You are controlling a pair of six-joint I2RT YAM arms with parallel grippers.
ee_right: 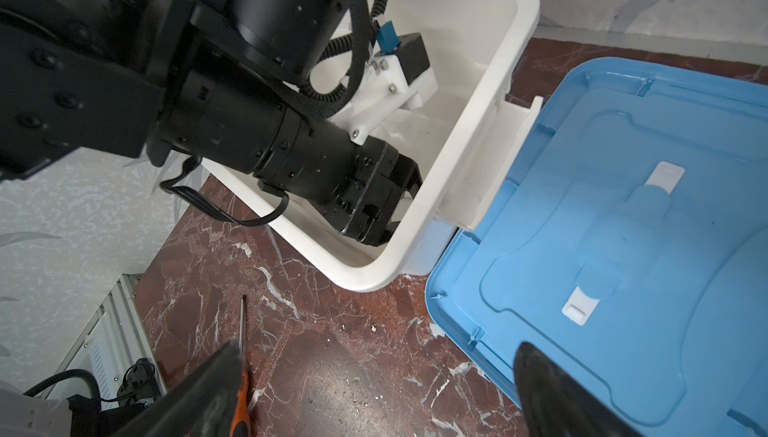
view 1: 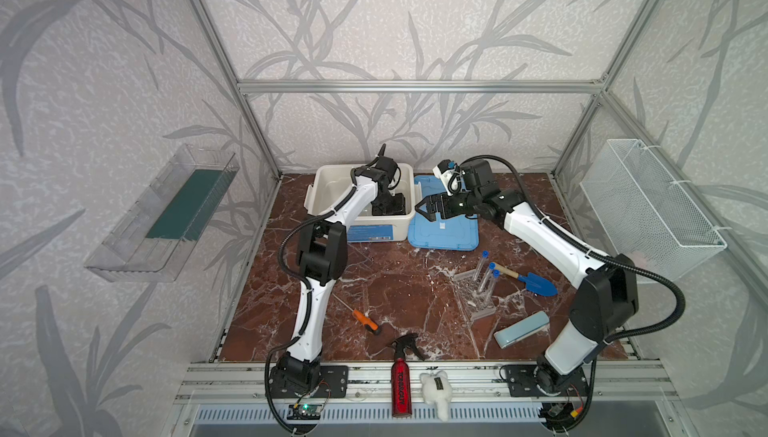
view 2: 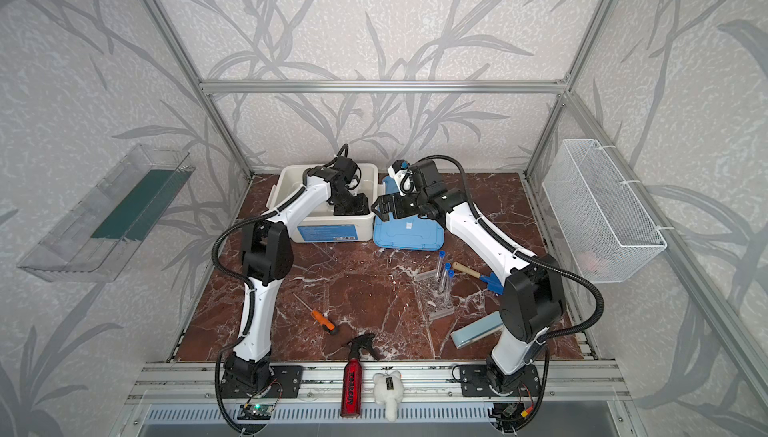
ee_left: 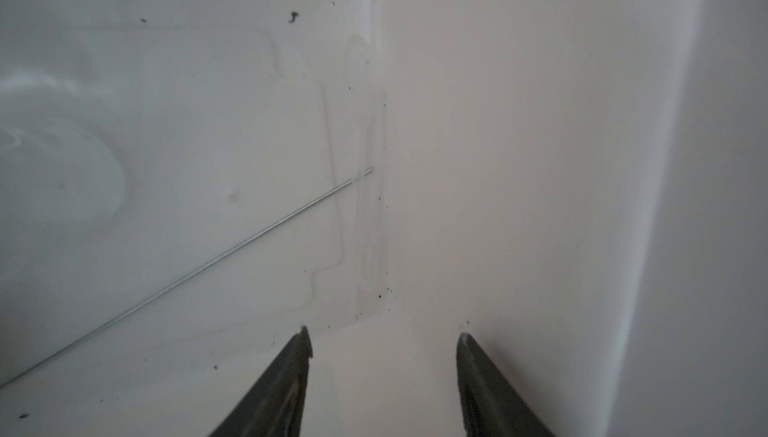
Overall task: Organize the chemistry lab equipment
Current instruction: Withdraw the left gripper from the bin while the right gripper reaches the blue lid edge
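Presently on hand: lab equipment, handling notes

White rectangular plastic bin [view 1: 320, 177], at the back of the red marbled desk [view 1: 390, 289], lidless; its blue plastic lid [view 1: 449, 235] lies flat just beside it. Rigid and probably light; likely the collection point for the loose items.

Clear plastic tube rack [view 1: 478, 302], on the desk's right half, well apart from the bin. Stiff, light, smooth-sided; judged best taken by an end wall or the base edge, kept level so its contents stay put.

Three long clear blue-capped tubes [view 1: 487, 275], standing in the rack, slightly tilted. Light, slick, round-bodied and prone to rolling if laid down; a hold just under the cap looks safest.

Thin clear rod [ee_left: 187, 277], lying on the bin floor, one end near the wall. Very slender, probably brittle, hard to see; a gentle mid-length pinch is advised. A second clear shape along the wall's foot is too faint to identify.

Small ribbed cup and white dish: not made out in any view.

Left gripper [ee_left: 384, 341], down inside the bin; fingers parted, nothing between them, tips just short of the rod's near wall.

Right gripper [view 1: 426, 208], hovering over the lid beside the bin; fingers spread wide, empty.

Not stock: orange-handled screwdriver [view 1: 365, 320], red spray bottle [view 1: 401, 385], blue trowel [view 1: 536, 283].
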